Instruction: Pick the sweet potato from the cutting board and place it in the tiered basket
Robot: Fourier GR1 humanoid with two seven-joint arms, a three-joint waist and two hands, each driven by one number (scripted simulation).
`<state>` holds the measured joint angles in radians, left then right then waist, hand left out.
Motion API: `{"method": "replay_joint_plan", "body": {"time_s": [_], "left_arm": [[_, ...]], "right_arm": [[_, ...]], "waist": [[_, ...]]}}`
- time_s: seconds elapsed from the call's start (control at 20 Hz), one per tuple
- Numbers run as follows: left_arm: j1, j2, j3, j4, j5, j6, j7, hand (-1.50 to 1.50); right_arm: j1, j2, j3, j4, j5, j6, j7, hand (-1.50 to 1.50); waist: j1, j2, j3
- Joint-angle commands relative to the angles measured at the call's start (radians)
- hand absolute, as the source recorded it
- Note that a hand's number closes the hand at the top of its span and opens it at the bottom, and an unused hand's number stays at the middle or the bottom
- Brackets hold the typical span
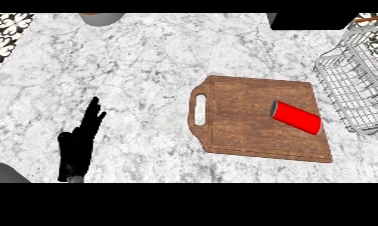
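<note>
Left hand (76, 147): low at the desk's (148, 70) near-left corner, fingers straight and pointing to the far edge, thumb out to the side. Open, holding nothing, touching nothing on the desk. Resting.

Cutting board (244, 125): brown wood, flat on the desk right of centre and well apart from the hand. Its handle (201, 129), with a slot, faces the left edge. The board is turned slightly, so its near-right corner comes closest to the desk's near edge.

Red can (297, 118) (the only item on the board; red cylinder, not potato-like in look): lies on its side on the right half of the board, close to the board's right edge. Long axis diagonal, far-left to near-right. The dark grey flat end faces far-left, toward the handle side; the other end points at the board's near-right corner.

Basket (347, 80): white wire, at the desk's right edge, just beside the board's far-right corner, partly cut off by the view. The can is near it but not touching.

Grey vessel (101, 18): at the far edge, left side, mostly cut off.
</note>
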<state>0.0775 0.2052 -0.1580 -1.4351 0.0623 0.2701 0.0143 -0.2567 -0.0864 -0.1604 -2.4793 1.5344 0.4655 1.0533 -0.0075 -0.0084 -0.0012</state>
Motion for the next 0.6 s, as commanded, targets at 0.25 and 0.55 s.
{"method": "replay_joint_plan", "body": {"time_s": [0.25,0.55], "left_arm": [[0.046,-0.037,-0.046,0.015,-0.048,0.029,-0.005,0.0],[0.001,-0.021,-0.01,0.024,-0.029,0.005,0.031,0.0]], "right_arm": [[-0.383,-0.102,-0.323,0.157,-0.061,0.245,0.059,1.5],[-0.498,-0.191,-0.457,0.383,-0.117,0.226,-0.033,1.5]], "waist": [[0.006,0.003,0.0],[0.011,0.007,0.001]]}}
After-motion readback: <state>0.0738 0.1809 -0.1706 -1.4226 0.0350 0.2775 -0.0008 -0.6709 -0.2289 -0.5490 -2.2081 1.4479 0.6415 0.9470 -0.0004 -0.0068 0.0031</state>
